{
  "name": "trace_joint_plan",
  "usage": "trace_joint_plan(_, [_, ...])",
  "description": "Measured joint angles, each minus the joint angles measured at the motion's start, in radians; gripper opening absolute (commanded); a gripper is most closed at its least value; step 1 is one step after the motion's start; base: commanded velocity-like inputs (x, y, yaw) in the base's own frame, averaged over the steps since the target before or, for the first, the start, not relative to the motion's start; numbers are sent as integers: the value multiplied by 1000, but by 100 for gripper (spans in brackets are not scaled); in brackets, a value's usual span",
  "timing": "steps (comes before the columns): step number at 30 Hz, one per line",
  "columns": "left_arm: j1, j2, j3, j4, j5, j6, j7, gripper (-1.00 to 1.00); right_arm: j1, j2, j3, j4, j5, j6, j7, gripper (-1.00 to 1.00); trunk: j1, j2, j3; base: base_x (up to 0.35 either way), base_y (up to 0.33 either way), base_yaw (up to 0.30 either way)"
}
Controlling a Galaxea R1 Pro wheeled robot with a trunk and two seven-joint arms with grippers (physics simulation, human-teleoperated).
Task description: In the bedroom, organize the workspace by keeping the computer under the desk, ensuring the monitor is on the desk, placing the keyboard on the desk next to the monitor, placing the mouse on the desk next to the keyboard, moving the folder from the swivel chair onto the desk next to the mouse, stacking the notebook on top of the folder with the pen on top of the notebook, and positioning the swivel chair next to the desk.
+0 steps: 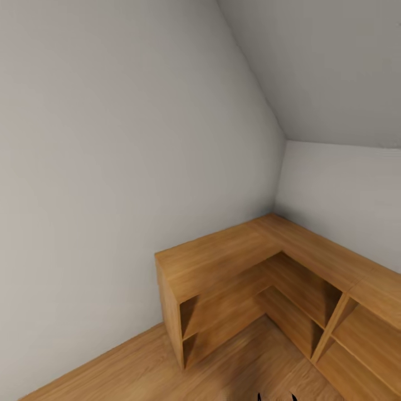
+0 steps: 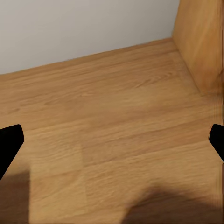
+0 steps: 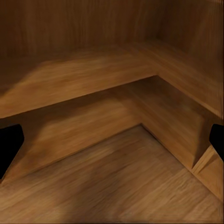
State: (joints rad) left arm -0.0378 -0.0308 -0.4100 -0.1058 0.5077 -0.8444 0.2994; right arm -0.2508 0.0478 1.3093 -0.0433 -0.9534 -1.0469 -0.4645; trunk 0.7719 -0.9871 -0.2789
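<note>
in the corner of the room, grey walls (image 1: 111, 167) meet an l-shaped wooden shelf unit (image 1: 234, 262) on a wooden floor (image 2: 107, 140). the left gripper (image 2: 112, 140) hangs over bare floor, fingers spread, holding nothing. the right gripper (image 3: 112, 144) faces the shelves, likewise spread and unladen.

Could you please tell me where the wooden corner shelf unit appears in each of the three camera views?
Head view: corner shelf unit at lower right, against both walls.
Left wrist view: one side panel, beside the wall.
Right wrist view: its inner shelves, seen close up.
Shared landmark: the wood floor.
</note>
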Motion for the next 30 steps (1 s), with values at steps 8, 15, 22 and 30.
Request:
trace_joint_plan(8, [0, 0, 0, 0, 0, 0, -2, 100, 0, -2, 2, 0, 1, 0, 1, 100, 0, 0, -4, -130, 117, -268])
trace_joint_plan(15, [0, 0, 0, 0, 0, 0, -2, 100, 0, -2, 23, 1, 1, 0, 1, 100, 0, 0, -4, -77, 67, -294])
trace_joint_plan(22, [0, 0, 0, 0, 0, 0, -2, 100, 0, -2, 28, 1, 2, 0, 1, 100, 0, 0, -4, -9, 8, -295])
trace_joint_plan(30, [0, 0, 0, 0, 0, 0, -2, 100, 0, -2, 29, 1, 2, 0, 1, 100, 0, 0, -4, -2, 1, -295])
